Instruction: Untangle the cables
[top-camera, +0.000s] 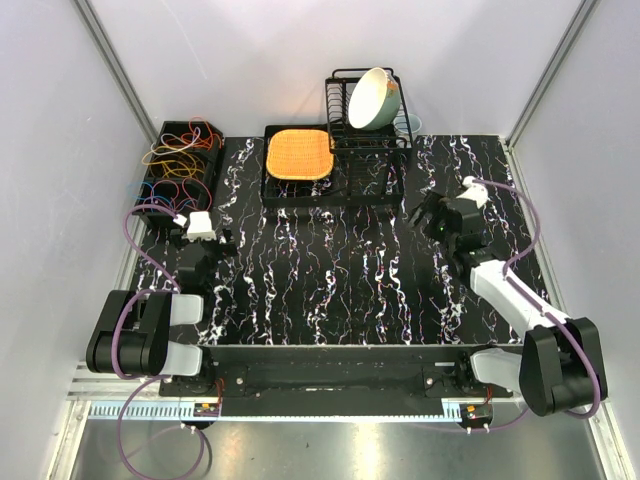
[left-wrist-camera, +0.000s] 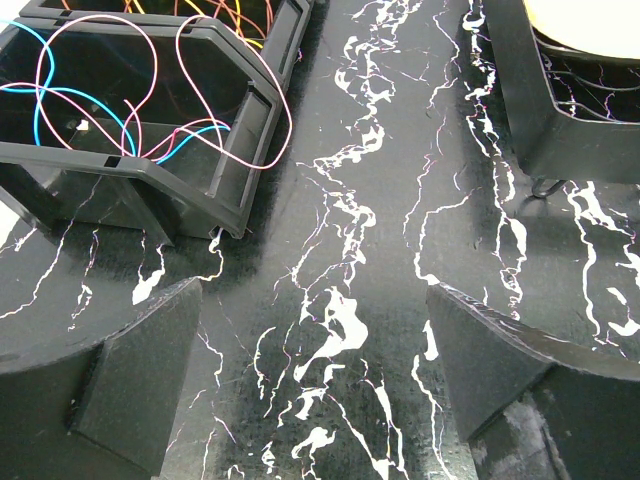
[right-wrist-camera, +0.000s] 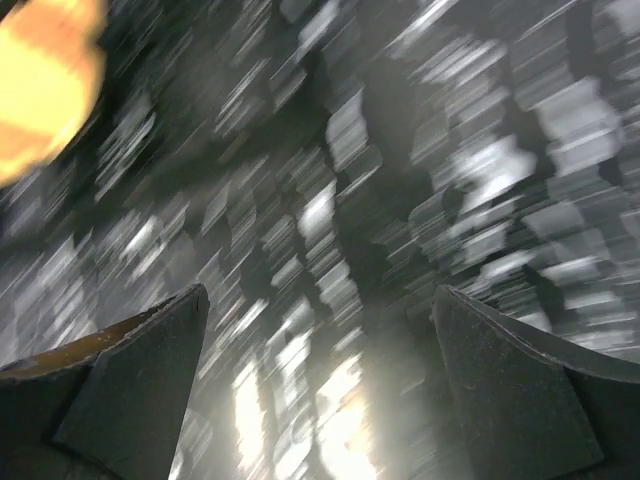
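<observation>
Cables lie in the black crate at the far left of my worktop.
Some pink and blue ones hang over its edge, all mixed up. My left jaws are wide and hold nothing, near the crate. My right jaws are wide too, well apart from the cables.

Black-and-white arms, lilac hoses, dark tool fingers

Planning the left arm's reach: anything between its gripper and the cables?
Only the near wall of the black crate. The cables lie inside, one pink loop draped over its rim; bare table separates it from the open left gripper.
</observation>
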